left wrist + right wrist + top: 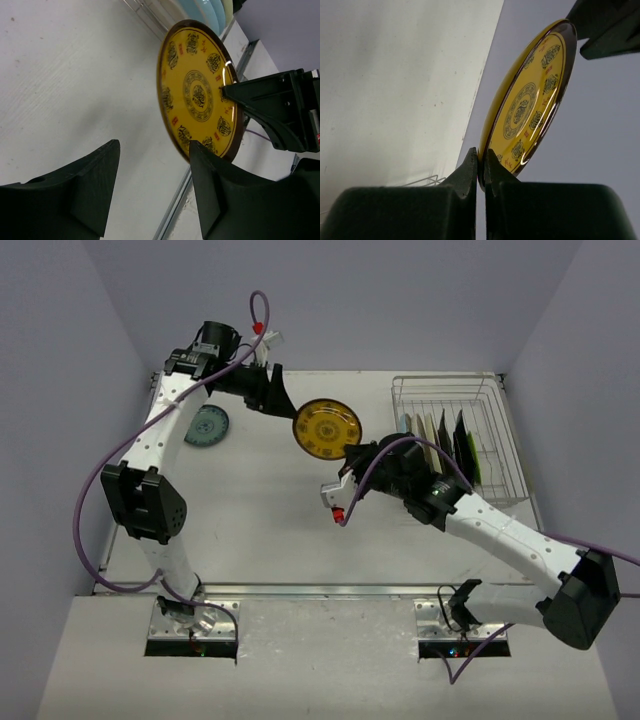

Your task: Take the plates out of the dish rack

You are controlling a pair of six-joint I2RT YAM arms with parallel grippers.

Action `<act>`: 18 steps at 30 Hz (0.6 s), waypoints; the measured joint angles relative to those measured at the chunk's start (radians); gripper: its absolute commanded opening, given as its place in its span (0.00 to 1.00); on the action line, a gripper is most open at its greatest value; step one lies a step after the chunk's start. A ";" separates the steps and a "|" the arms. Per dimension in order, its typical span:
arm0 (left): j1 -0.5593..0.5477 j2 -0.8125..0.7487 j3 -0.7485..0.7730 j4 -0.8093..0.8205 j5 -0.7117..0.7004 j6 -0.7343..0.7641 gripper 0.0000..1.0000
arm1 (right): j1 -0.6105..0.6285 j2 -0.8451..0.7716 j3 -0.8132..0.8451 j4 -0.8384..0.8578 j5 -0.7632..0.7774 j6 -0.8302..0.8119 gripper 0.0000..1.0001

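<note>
One round teal plate [207, 425] is out. Your right gripper [481, 154] squeezes a round yellow plate [327, 428], left gripper [155, 144] spread wide. Several fill the silver wire rack [445, 379].

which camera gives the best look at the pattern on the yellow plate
The left wrist view: the yellow plate faces it almost fully, so the medallions are clear. The top external view shows it small, with the pattern faint. The right wrist view sees it steeply edge-on, its rim pinched in the right claw.

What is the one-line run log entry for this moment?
likely handover | right gripper: shut on yellow plate rim, mid-air | left gripper: open, beside it | dish rack: holds several plates | grey-teal plate: on table
</note>
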 measured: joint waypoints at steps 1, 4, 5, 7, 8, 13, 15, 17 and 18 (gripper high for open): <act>-0.007 0.000 -0.002 -0.007 0.000 0.006 0.53 | 0.013 0.007 -0.004 0.009 0.015 -0.005 0.00; -0.025 0.000 -0.020 -0.018 -0.001 0.022 0.51 | 0.059 0.029 -0.022 0.023 0.052 -0.019 0.00; -0.029 0.000 -0.032 -0.020 -0.002 0.025 0.50 | 0.072 0.037 -0.026 0.024 0.066 -0.022 0.00; -0.034 0.000 -0.062 -0.023 -0.002 0.031 0.49 | 0.091 0.056 -0.027 0.025 0.095 -0.026 0.00; -0.035 0.000 -0.079 -0.020 -0.003 0.031 0.46 | 0.099 0.064 -0.028 0.025 0.107 -0.028 0.00; -0.035 0.000 -0.147 -0.014 -0.025 0.031 0.31 | 0.111 0.071 -0.045 0.062 0.153 -0.035 0.00; -0.035 0.000 -0.157 -0.015 -0.037 0.034 0.27 | 0.112 0.071 -0.058 0.099 0.164 -0.045 0.00; -0.035 0.000 -0.159 -0.013 -0.040 0.038 0.21 | 0.115 0.071 -0.077 0.137 0.170 -0.057 0.00; -0.035 0.000 -0.160 -0.014 -0.040 0.038 0.13 | 0.116 0.071 -0.088 0.155 0.173 -0.063 0.01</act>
